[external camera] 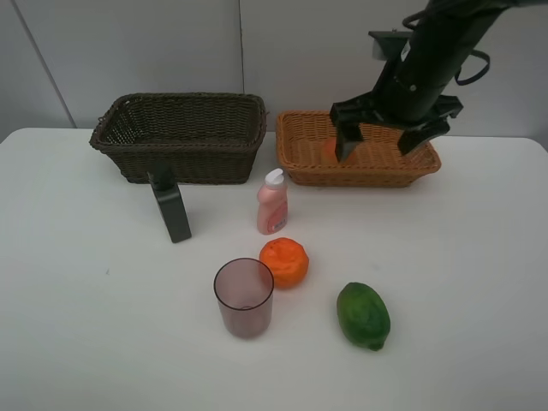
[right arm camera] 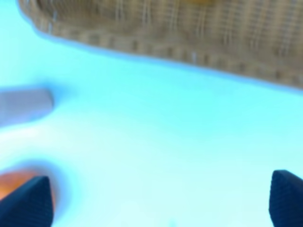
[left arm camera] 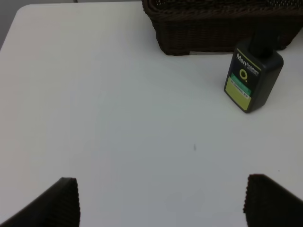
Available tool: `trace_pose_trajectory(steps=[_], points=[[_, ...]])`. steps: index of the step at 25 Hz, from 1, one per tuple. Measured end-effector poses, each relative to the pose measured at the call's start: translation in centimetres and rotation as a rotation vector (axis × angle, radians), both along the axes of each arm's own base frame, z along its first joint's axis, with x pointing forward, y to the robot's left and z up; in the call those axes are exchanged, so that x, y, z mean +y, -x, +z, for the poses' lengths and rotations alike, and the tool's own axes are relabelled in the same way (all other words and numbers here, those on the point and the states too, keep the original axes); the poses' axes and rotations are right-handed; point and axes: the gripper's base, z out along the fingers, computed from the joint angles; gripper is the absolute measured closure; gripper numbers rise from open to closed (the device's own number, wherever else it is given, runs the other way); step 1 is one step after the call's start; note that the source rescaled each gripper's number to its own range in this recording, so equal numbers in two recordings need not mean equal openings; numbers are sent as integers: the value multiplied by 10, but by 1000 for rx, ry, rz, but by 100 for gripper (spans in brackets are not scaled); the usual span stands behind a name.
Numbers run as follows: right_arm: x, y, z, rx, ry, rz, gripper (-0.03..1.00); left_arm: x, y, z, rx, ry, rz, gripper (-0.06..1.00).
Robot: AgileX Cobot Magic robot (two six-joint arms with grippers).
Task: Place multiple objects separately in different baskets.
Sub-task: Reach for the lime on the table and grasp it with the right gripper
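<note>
The job looks about 1 of 6 done. In the light orange basket (external camera: 301,137) a red-orange patch shows beside a finger, I think the peach-like fruit (external camera: 329,151). The right gripper (external camera: 378,141) hangs over this basket with its jaws wide apart and nothing between them; the blurred right wrist view agrees. In the dark brown basket (external camera: 180,137) I see nothing, though part of its inside is hidden.

5 things wait on the white table (external camera: 462,282). The dark green bottle (external camera: 171,205) stands just before the dark basket, cap up and label toward the left wrist camera. The pink bottle (external camera: 272,203) stands upright too, white cap on top. The mauve cup (external camera: 244,297) stands with its mouth up, the orange (external camera: 284,261) just beside it. The lime (external camera: 363,315) lies with its long axis running from the baskets toward the near edge, slanting a little right.

The left gripper (left arm camera: 161,203) is wide open and empty above bare table.
</note>
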Motion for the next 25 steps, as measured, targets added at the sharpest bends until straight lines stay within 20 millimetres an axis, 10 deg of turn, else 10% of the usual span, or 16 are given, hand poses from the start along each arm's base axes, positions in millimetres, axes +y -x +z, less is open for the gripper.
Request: trace_pose_trajectory(steps=[11,25], points=[[-20,93,-12,32,-6,7,-2,0,0,0,0,-1,0,4],[-1,133,-51,77,-103,28,-3,0,0,0,0,-1,0,4]])
